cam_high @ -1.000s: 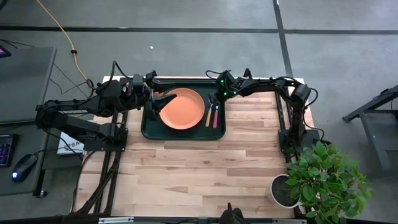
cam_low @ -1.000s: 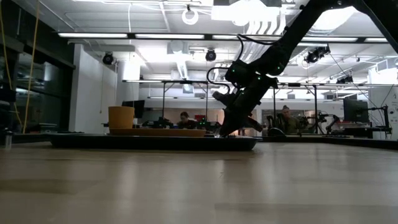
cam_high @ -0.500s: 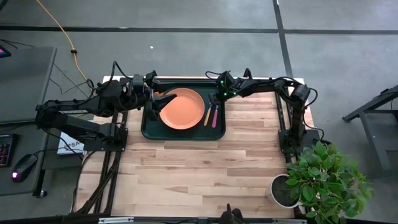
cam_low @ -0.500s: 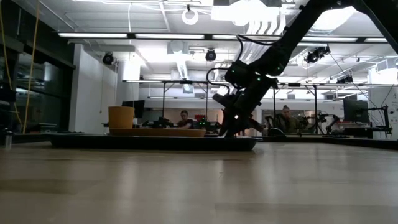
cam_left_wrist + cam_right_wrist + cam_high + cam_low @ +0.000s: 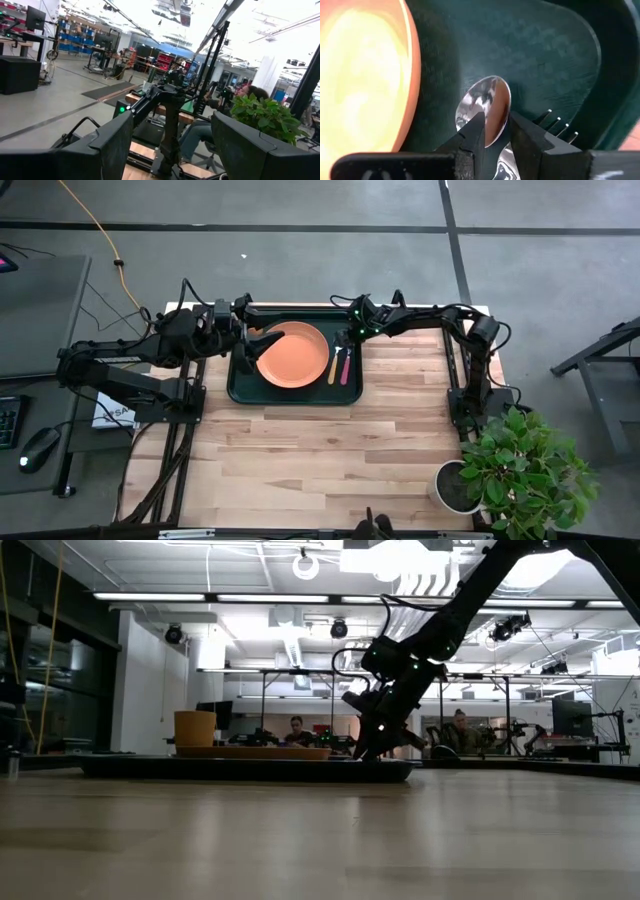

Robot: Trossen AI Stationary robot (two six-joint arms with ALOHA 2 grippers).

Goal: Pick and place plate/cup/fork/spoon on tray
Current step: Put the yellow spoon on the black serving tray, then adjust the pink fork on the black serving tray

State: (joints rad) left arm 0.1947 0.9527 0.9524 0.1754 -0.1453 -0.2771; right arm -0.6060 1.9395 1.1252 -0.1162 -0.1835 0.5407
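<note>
The dark green tray [image 5: 240, 385] lies at the table's far side. The orange plate [image 5: 292, 352] sits in it. The spoon [image 5: 335, 366], with an orange-tan handle, and the pink-handled fork [image 5: 346, 368] lie side by side on the tray's right part. The orange cup [image 5: 195, 728] stands on the tray's left part; my left arm hides it in the high view. My right gripper [image 5: 346, 338] is low at the spoon's bowl end, slightly open. My left gripper [image 5: 262, 343] hovers open over the tray's left part. My right gripper has its two fingers a little apart at the spoon's shiny bowl [image 5: 485, 107]. The fingers come slanting down from the table's far right and lie across the spoon. The spoon stays low, its handle [image 5: 334, 370] on the tray.
The fork's tines [image 5: 560, 125] lie close beside my right gripper's fingers, and the plate's rim [image 5: 412, 75] is on the other side. A potted plant [image 5: 520, 465] stands at the table's near right corner. Bare wood runs in front of the tray.
My right gripper has shifted a little at the spoon's bowl end, staying low over the tray's right part. The spoon, fork, plate and cup stay where they were.
</note>
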